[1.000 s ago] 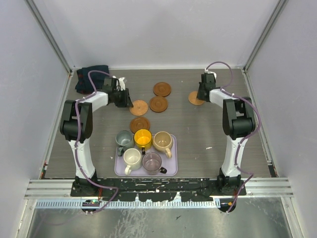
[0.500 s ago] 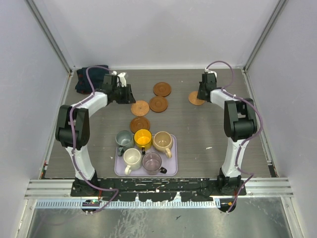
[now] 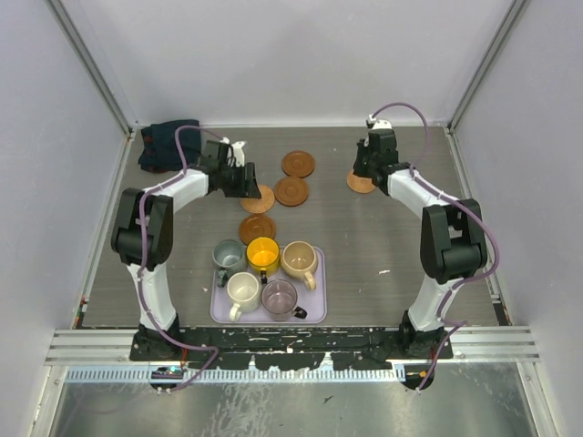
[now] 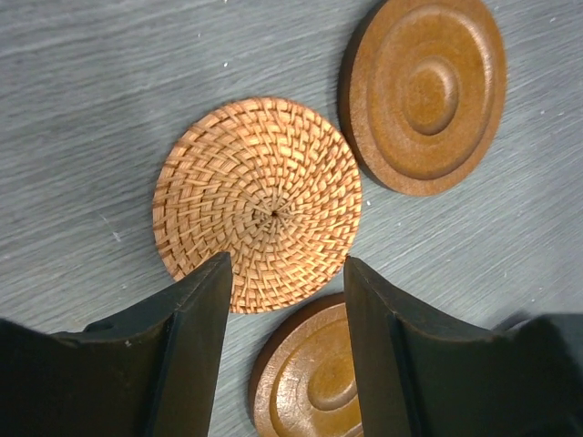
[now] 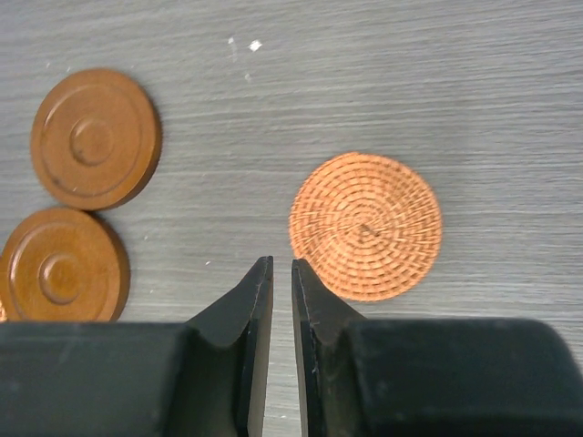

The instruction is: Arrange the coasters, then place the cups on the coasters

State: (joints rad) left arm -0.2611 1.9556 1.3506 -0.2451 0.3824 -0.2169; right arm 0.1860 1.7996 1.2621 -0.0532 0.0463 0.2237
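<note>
Now that the left gripper (image 4: 287, 264) has slid rightward over the last second, from beside the left woven coaster (image 4: 258, 182) to above its far-left part, you see its jaws standing well apart, wider than before and holding nothing, with the woven disc lying flat on the table (image 3: 364, 237) between and beyond them. Your right gripper (image 5: 282, 264) has parted to a thin slit and grips nothing. It hovers at the far-left rim of the right woven coaster (image 5: 366, 226), and that arm now reaches further out than it did. Neither woven coaster appears to have shifted. Three wooden coasters (image 3: 291, 191) crowd the left woven one; two sit just beside its rim, and you cannot tell from the wrist view whether the rims touch. That leaves you little room on the left coaster's right and near sides, while bare table shows on its left. The right woven coaster lies well apart from the rest, with bare table between it and the wooden ones and towards the right wall. All five cups (image 3: 262, 253) stand on the lavender tray (image 3: 319, 305) at the near edge, unmoved, near the nearest wooden coaster.
</note>
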